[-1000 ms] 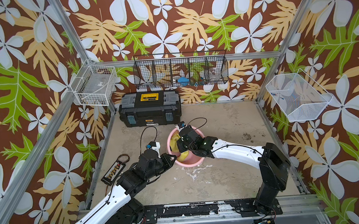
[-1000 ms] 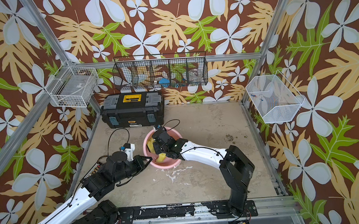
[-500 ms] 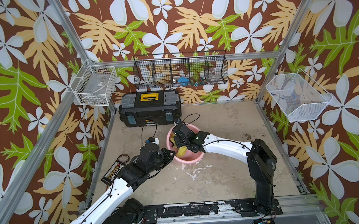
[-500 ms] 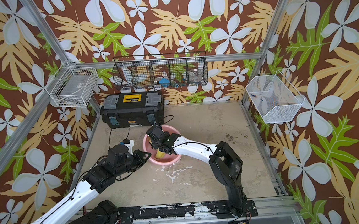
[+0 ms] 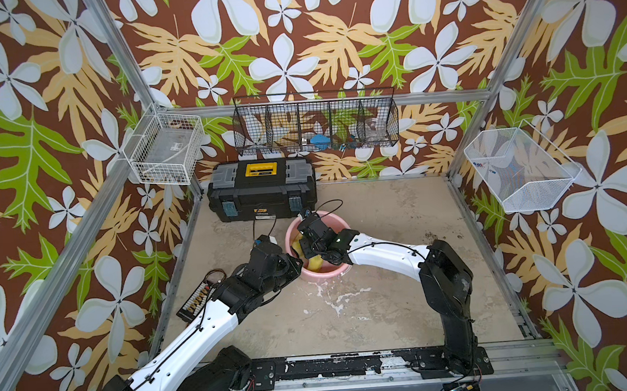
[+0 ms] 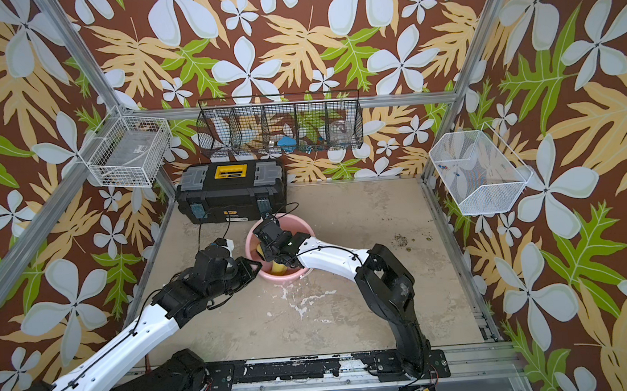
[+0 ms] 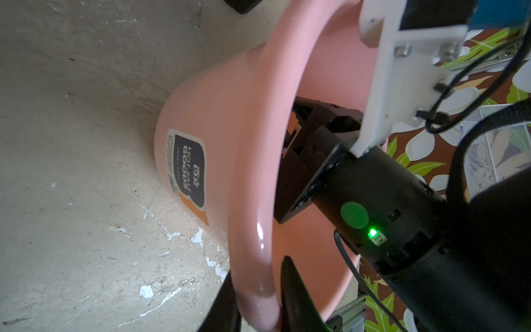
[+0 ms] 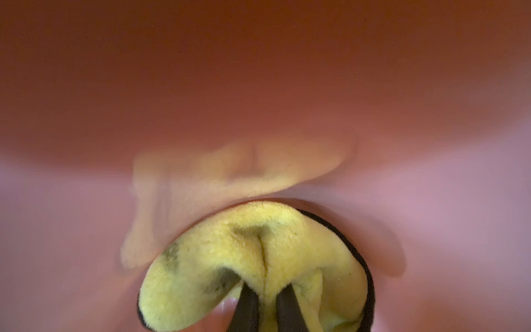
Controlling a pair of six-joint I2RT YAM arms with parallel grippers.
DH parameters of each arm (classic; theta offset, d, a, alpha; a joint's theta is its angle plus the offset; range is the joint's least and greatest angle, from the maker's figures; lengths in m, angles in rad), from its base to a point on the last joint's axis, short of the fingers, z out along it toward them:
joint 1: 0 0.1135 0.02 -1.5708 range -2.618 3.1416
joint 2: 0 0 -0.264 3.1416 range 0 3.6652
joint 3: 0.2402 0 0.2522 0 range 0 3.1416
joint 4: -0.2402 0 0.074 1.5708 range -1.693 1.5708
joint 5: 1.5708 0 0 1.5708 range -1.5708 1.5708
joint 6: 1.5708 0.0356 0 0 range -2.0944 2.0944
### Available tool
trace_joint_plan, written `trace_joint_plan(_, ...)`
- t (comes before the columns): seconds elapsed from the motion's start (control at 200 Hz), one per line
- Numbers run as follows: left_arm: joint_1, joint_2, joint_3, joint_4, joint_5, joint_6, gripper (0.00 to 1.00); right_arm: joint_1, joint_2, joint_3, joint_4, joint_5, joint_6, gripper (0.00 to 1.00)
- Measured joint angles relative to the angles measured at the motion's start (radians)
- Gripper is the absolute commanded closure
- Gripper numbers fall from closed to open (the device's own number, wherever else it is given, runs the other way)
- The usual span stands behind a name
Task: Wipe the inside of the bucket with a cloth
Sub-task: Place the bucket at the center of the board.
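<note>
The bucket (image 5: 334, 219) is seen near the centre in both top views, on the stained tabletop (image 5: 387, 293) just below the right end of the black-and-yellow toolbox (image 5: 262, 192). At the bottom edge of the left wrist view, the left gripper (image 7: 258, 304) is set astride the pail's rim. Its jaws are parted only narrowly, with one finger lying against the outer wall and the other against the inner wall, so the rim is pinched between them. A dark label (image 7: 189, 169) is shown on the outer side at the centre left of that view. The right arm is reached down into the bucket from the right of the frame. In the right wrist view, the right gripper (image 8: 265, 304) is found at the bottom centre, its jaws closed tight on a fold of the cloth (image 8: 230, 258). The yellow rag, stained and edged in black, is bunched ahead of the fingers and pressed against the pink inner surface. In the top views only a little yellow is seen inside the pail, below the right wrist.
</note>
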Motion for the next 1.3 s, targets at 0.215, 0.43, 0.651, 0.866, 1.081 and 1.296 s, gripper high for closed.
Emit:
trace_joint_plan(0.215,0.0,0.04,0.018,-0.012,-0.031,0.055,0.67,-0.009,0.014,0.001,-0.005,-0.01,0.0,1.0)
trace_joint_plan(0.43,0.0,0.06,0.034,-0.045,-0.051,0.106,0.58,-0.029,0.026,0.045,-0.066,-0.032,-0.001,1.0)
trace_joint_plan(0.651,0.0,0.08,0.065,-0.061,-0.059,0.139,0.51,-0.034,-0.023,0.068,-0.075,-0.012,-0.026,1.0)
trace_joint_plan(0.866,0.0,0.098,0.098,-0.069,-0.058,0.146,0.5,-0.039,-0.066,0.105,-0.078,0.037,-0.058,1.0)
trace_joint_plan(1.081,0.0,0.093,0.109,-0.071,-0.06,0.147,0.49,-0.042,-0.053,0.141,-0.106,0.122,-0.093,1.0)
trace_joint_plan(1.296,0.004,0.061,0.09,-0.071,-0.076,0.147,0.42,-0.042,-0.185,0.013,-0.049,0.175,-0.112,1.0)
